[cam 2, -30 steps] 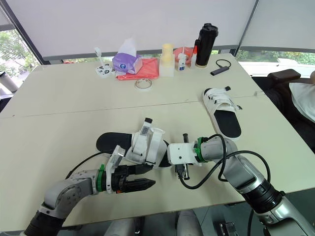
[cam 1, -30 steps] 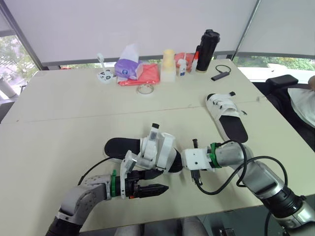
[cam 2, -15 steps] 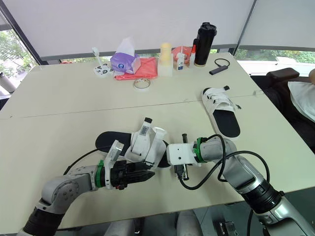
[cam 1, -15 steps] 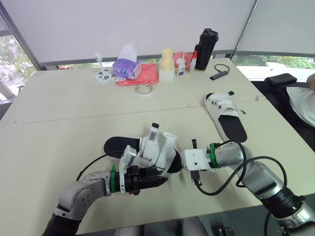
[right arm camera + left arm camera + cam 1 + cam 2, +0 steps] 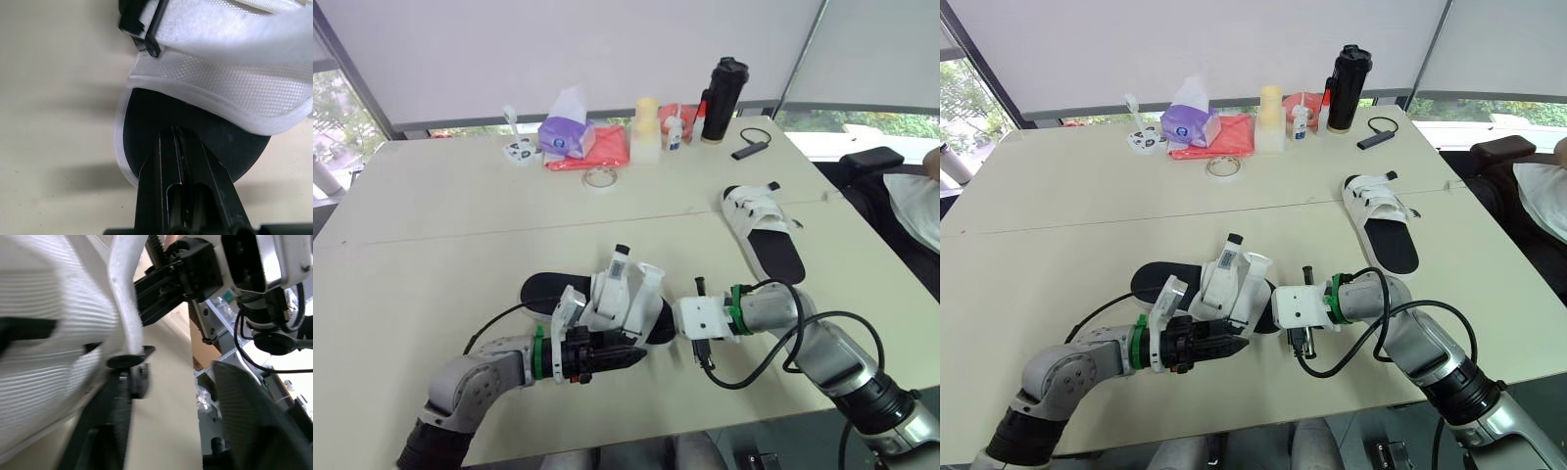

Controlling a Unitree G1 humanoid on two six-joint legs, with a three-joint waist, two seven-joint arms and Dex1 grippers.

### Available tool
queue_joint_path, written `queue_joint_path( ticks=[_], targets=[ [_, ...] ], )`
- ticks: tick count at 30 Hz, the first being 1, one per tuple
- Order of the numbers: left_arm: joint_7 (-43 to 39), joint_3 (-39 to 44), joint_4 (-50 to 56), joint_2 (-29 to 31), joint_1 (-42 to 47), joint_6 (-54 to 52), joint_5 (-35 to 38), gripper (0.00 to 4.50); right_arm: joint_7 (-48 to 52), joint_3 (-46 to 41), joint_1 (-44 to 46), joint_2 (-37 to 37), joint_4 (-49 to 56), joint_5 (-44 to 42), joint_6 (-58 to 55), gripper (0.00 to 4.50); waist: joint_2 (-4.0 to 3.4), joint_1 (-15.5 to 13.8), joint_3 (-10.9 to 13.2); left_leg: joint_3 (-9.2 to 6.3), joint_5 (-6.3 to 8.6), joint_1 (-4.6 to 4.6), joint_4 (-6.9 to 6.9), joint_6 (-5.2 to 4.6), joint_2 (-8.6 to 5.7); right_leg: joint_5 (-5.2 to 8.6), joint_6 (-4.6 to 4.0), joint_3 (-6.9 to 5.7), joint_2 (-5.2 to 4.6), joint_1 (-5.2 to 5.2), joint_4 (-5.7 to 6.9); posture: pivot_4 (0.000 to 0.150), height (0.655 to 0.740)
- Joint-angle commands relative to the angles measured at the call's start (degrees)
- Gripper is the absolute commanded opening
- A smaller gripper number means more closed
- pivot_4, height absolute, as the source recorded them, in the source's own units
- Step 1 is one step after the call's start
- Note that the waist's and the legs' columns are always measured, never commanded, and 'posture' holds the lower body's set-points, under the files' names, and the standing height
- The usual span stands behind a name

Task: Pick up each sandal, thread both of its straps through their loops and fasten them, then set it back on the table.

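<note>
White-strapped black-soled sandal (image 5: 607, 299) sat on the beige table (image 5: 431, 255) between both arms, right gripper (image 5: 179, 134) closed tight with tips pressing its toe, left gripper (image 5: 631, 354) partly open beside a loose white strap (image 5: 124, 293), and closing off-line there could've missed the strap and skidded the sandal loose.

Two black-and-white sandals on a pale beige bench (image 5: 431, 255).
The near sandal (image 5: 626, 304) has a black footbed, a white-edged sole and white straps with a fine mesh weave and black tips; the far sandal (image 5: 764, 230) has the same colours. The jaws are black, with a green ring at each wrist. At the back edge stand a purple tissue box (image 5: 563, 137), a red cloth (image 5: 612, 152), a cream container (image 5: 648, 122), a black bottle (image 5: 724, 88) and a whitish tape ring (image 5: 600, 177).
</note>
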State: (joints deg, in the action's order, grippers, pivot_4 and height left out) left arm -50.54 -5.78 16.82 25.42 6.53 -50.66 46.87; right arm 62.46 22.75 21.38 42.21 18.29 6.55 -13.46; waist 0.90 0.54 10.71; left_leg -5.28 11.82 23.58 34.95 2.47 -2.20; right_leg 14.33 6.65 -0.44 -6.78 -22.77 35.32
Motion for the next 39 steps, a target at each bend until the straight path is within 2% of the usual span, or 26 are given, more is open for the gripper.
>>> queue_joint_path(
  ticks=[1,2,10,17,21,33,39],
  targets=[
    [-0.7,1.1,2.1,-0.2,1.1,0.2,2.1,0.37,0.2,0.5,-0.3,0.3,-0.5,0.7,-0.4,0.00,0.00,0.0,0.0,0.00,0.00,0.00,-0.01,0.00,0.00,0.00,0.00,0.00,0.00,-0.01,0.00,0.150,0.7400],
    [-0.8,1.1,2.1,0.0,1.1,0.1,2.1,0.07,0.2,0.5,-0.3,0.3,-0.5,0.7,-0.4,0.00,0.00,0.0,0.0,0.00,0.00,0.00,-0.01,0.00,0.00,0.00,0.00,0.00,0.00,-0.01,0.00,0.150,0.7400],
    [-3.8,0.2,3.7,3.6,0.6,-2.8,3.7,0.07,0.3,0.5,-0.3,0.2,-0.5,0.7,-0.4,0.00,0.03,0.1,0.0,0.00,0.00,0.01,-0.02,0.00,-0.01,0.00,0.00,0.00,0.01,-0.03,0.00,0.150,0.7400],
    [-14.3,-0.7,7.9,13.3,-0.2,-5.5,7.0,0.07,0.3,0.8,-0.2,0.1,-0.4,0.7,-0.3,0.00,0.02,0.1,0.0,0.03,0.00,0.02,-0.17,0.00,0.01,0.00,-0.01,0.00,0.03,-0.16,0.00,0.150,0.7400],
    [-17.1,-1.2,9.2,15.9,-0.4,-5.7,7.9,0.07,0.2,0.8,-0.2,0.0,-0.5,0.8,-0.3,0.00,0.02,0.1,0.0,0.05,0.01,0.02,-0.14,0.01,0.04,0.01,-0.02,0.01,0.01,-0.12,-0.01,0.150,0.7400],
    [-16.5,3.2,10.7,15.7,3.6,-9.9,19.0,0.07,0.4,0.5,0.3,0.3,-1.3,0.8,0.6,0.00,0.02,0.2,0.1,0.07,0.00,0.02,-0.18,0.00,0.04,0.01,-0.01,0.02,0.00,-0.15,-0.03,0.150,0.7400],
    [-13.8,4.3,9.9,14.1,5.4,-10.9,21.2,0.07,0.5,0.4,0.6,0.2,-1.8,0.9,1.0,0.00,0.03,0.1,0.1,0.07,0.00,0.02,-0.19,0.00,0.03,0.00,0.00,0.02,0.03,-0.18,0.00,0.150,0.7400]
  ],
)
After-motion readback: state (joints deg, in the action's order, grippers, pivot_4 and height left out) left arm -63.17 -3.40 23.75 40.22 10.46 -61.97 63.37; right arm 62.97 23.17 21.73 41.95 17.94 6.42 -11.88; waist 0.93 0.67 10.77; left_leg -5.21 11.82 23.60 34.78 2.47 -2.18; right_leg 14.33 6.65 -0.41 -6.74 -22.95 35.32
